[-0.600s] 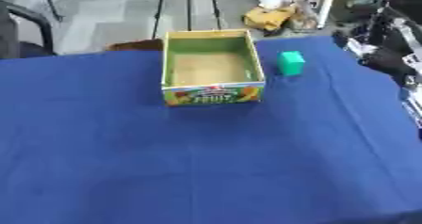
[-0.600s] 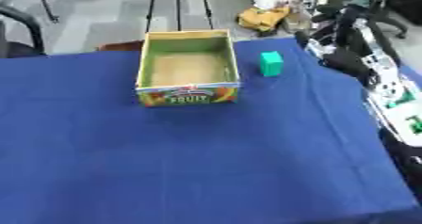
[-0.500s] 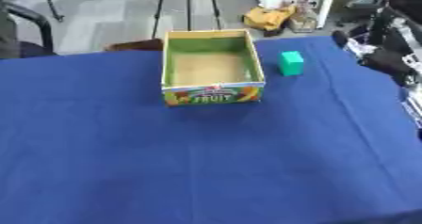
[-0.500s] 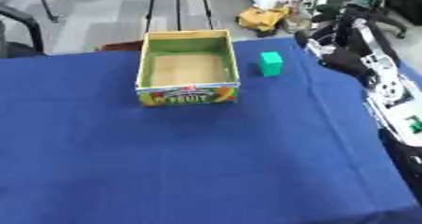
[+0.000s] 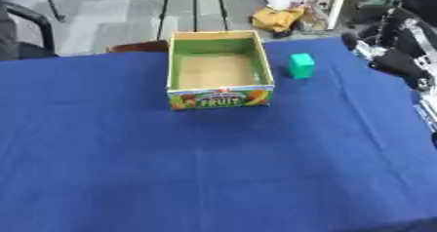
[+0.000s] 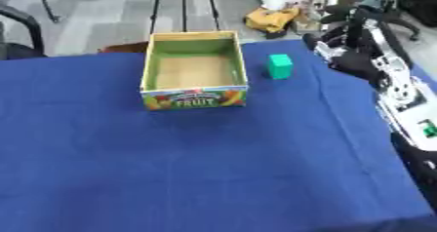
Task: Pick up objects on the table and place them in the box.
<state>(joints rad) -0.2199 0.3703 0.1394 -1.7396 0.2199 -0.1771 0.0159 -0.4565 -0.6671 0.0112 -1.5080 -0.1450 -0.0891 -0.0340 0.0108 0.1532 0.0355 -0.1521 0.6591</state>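
Note:
An open cardboard box (image 6: pixel 194 98) with green inner walls and a "FRUIT" label on its front stands on the blue table at the back middle. Only its brown floor shows inside. A small green block (image 6: pixel 279 66) stands upright on the cloth just right of the box, apart from it. My right arm comes in along the table's right edge, and its dark right hand (image 6: pixel 333 49) hovers to the right of the green block without touching it. The hand is blurred. My left hand does not show.
The blue cloth (image 6: pixel 196 167) covers the whole table, with wide room in front of the box. Beyond the far edge are a grey floor, tripod legs, a yellow thing (image 5: pixel 277 19) and a chair (image 5: pixel 30 29) at the left.

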